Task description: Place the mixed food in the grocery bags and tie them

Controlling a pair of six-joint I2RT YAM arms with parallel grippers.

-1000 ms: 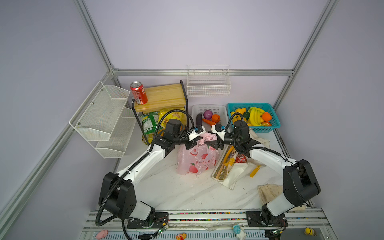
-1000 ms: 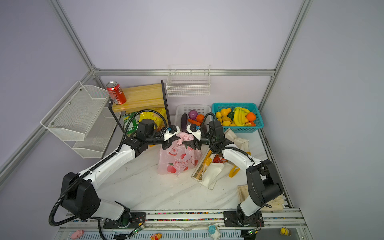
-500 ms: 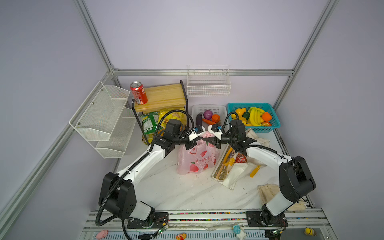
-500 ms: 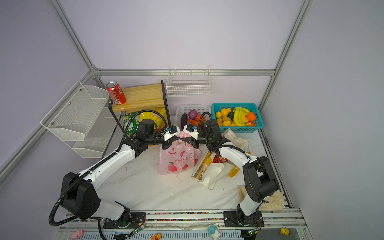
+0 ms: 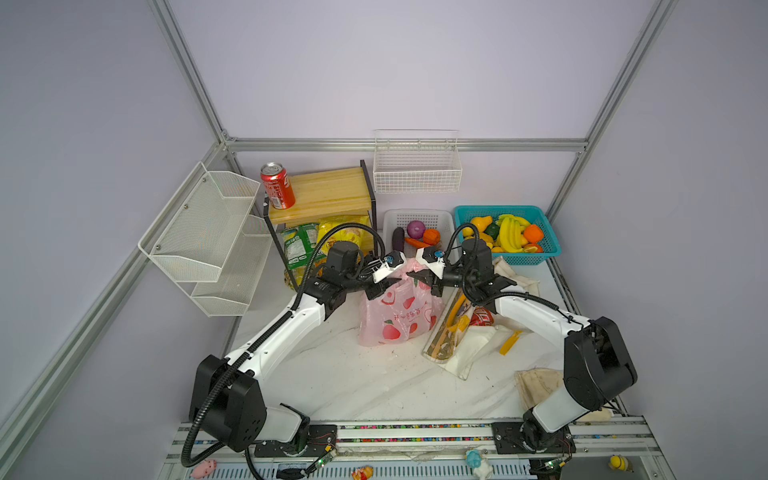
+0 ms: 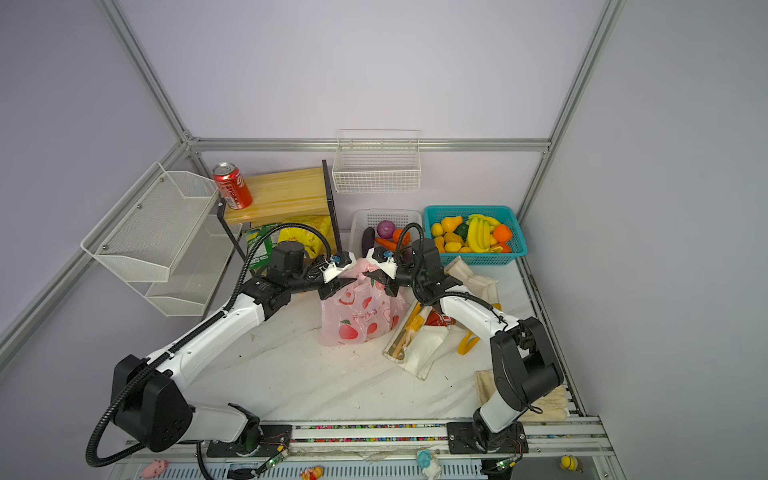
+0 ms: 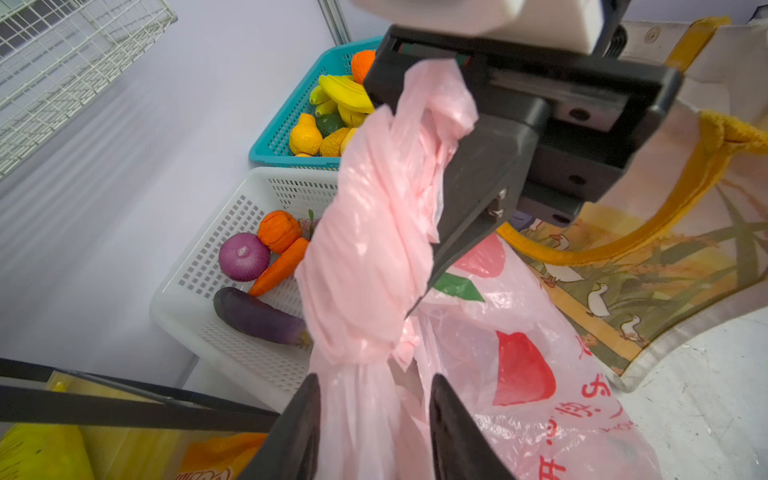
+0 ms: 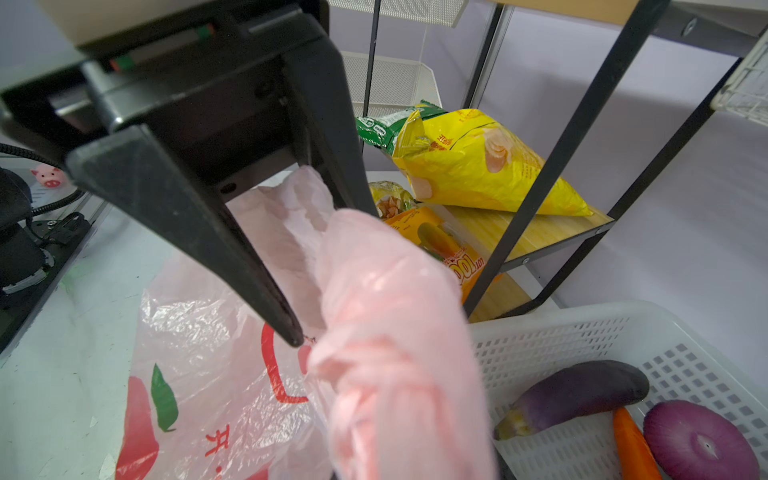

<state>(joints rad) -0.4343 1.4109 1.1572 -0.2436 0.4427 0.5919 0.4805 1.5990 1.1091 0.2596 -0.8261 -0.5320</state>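
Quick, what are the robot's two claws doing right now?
Left gripper: open, with plastic of the pink bag loose between its jaws.
Right gripper: shut on the pink bag.

The red print on my pink bag [image 8: 199,332] is a line of Chinese characters, and in my right wrist view I can read only 开 for certain. The orange snack packet [image 8: 453,257] in the far-left rack shows large figures reading 100. The white script on the red can [image 5: 277,185] is too small to read.
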